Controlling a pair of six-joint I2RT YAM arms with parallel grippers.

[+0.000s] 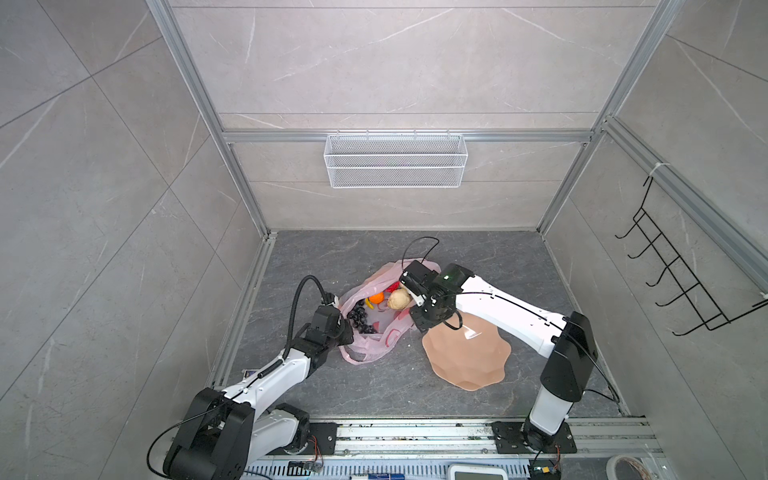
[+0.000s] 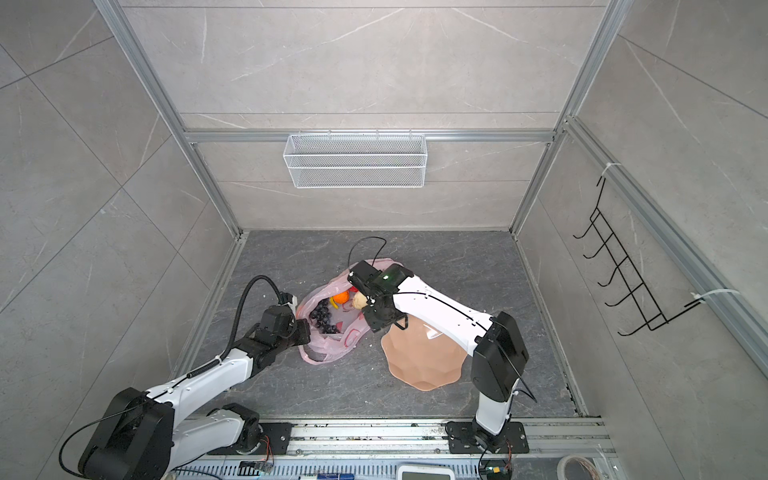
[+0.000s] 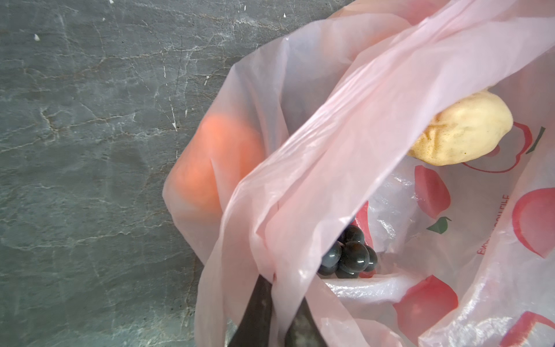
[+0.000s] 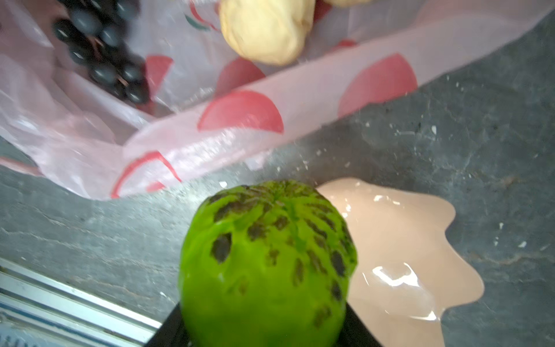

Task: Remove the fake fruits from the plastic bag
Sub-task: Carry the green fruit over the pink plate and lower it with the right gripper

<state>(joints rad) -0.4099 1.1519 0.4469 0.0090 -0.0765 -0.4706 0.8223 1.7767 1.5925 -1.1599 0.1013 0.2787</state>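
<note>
Surface (image 1: 374, 395): dark grey slab carrying everything.
Plastic bag (image 1: 388, 332): lying open on surface; mouth film pinched by left tool (image 3: 279, 318), likely to keep it gaping.
Plate (image 1: 469, 361): just beside bag, bare; probable drop spot.
Right tool (image 4: 261, 336): clamped on green lumpy ball (image 4: 267, 258), outside bag, near plate.
Bag contents: grape bunch (image 1: 360, 319), beige lump (image 1: 399, 299), orange (image 1: 376, 297), awaiting removal.

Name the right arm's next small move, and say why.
Probably carry the green lumpy ball sideways over the peach plate and lower it. The right gripper holds the ball clear of the plastic bag, above the tabletop, and the plate lies close beside it.
</note>
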